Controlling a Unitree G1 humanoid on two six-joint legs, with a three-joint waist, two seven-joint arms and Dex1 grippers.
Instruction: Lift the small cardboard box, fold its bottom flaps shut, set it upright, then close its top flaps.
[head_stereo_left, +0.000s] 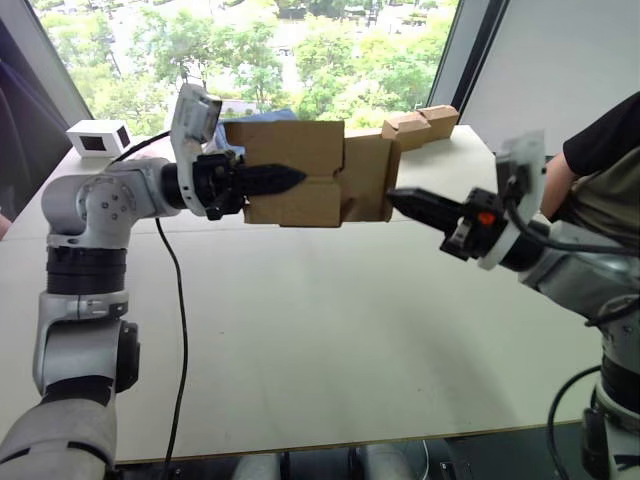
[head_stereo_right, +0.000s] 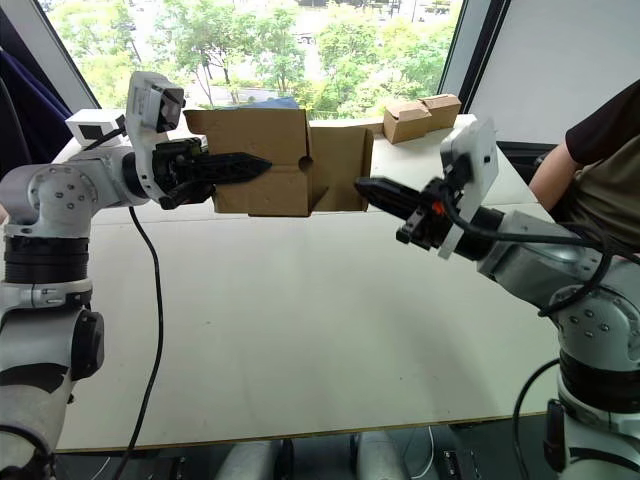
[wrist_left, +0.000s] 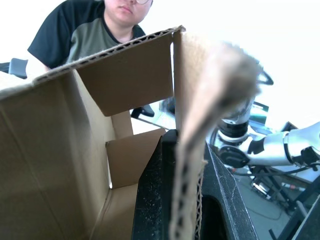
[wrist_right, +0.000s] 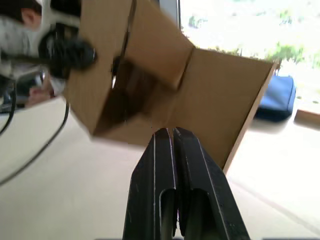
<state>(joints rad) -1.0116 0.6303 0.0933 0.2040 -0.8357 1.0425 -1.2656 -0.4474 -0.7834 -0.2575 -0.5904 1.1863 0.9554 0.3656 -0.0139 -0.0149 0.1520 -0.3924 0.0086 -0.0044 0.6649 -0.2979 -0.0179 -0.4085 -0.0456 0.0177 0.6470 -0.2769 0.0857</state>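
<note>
Both eye views show the box (head_stereo_left: 300, 172) held in the air above the table (head_stereo_left: 330, 330), left gripper (head_stereo_left: 285, 179) at one end and right gripper (head_stereo_left: 402, 200) at the open flaps (head_stereo_left: 368, 178) on the other. Left wrist view adds the hollow inside with a person (wrist_left: 87, 30) behind it, its fingers (wrist_left: 155, 200) clenched on one cardboard wall. Right wrist view shows its jaws pressed together, empty, tips at a spread flap; contact unclear.

Pale counter (head_stereo_left: 330, 340), with a white box with dark window (head_stereo_left: 97, 138) at its far left corner. Joined closed brown boxes (head_stereo_left: 422, 124) sit at the counter's far edge; a seated person (head_stereo_left: 598, 170) is beside its right side.
</note>
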